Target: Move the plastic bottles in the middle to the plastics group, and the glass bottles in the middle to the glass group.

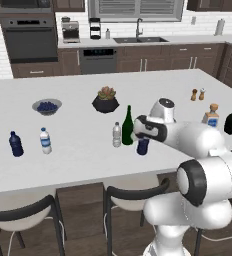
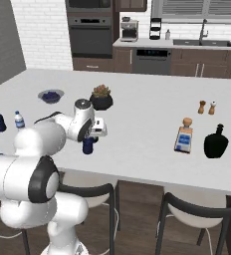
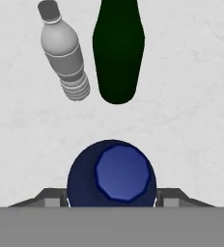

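The arm reaches forward over the counter, hand (image 3: 112, 200) pointing down, jaws closed on the dark blue bottle (image 3: 115, 174).

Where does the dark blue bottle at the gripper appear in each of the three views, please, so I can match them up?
Left base view: dark blue bottle right of centre, partly behind the white arm, just right of the green bottle.
Right base view: left of centre, below the hand.
Hand view: bottom centre, seen from above, between the fingertips.
Shared landmark: the potted succulent in both base views.

Green bottle (image 3: 118, 48), grey bottle (image 3: 63, 53) ahead (close together).
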Motion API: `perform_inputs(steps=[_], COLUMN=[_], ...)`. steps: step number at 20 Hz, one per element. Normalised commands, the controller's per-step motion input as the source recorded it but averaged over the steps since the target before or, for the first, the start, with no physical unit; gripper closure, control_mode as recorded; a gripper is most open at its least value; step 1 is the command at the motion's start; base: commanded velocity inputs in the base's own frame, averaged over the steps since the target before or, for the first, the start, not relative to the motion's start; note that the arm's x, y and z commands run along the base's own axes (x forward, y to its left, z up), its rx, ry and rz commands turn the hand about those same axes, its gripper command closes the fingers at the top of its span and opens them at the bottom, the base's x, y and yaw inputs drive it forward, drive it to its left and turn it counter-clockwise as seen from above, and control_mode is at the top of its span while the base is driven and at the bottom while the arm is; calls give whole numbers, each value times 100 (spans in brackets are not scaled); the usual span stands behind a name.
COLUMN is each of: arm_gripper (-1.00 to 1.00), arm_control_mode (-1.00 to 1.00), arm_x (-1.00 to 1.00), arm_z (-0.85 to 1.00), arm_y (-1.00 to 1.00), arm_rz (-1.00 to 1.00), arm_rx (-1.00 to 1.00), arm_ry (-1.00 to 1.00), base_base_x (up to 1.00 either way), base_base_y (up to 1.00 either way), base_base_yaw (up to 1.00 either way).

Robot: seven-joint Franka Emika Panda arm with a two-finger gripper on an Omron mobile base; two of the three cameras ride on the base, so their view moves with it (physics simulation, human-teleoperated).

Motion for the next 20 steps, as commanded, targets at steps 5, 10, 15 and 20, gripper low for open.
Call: perform_inputs(steps=[5, 10, 15, 20], arm_gripper=[100, 100, 100, 100], arm_control_mode=[-100, -100, -100, -100], arm_x=[-68, -54, -56, -45], arm_z=[66, 51, 0, -4], arm_y=[25, 69, 100, 100], arm_rz=[0, 0, -1, -5], arm_rx=[2, 0, 0, -1], arm_ry=[-1, 0, 0, -2], base_base_x=[0, 0, 0, 0], base_base_y=[0, 0, 0, 0], base_base_yaw=[0, 0, 0, 0])
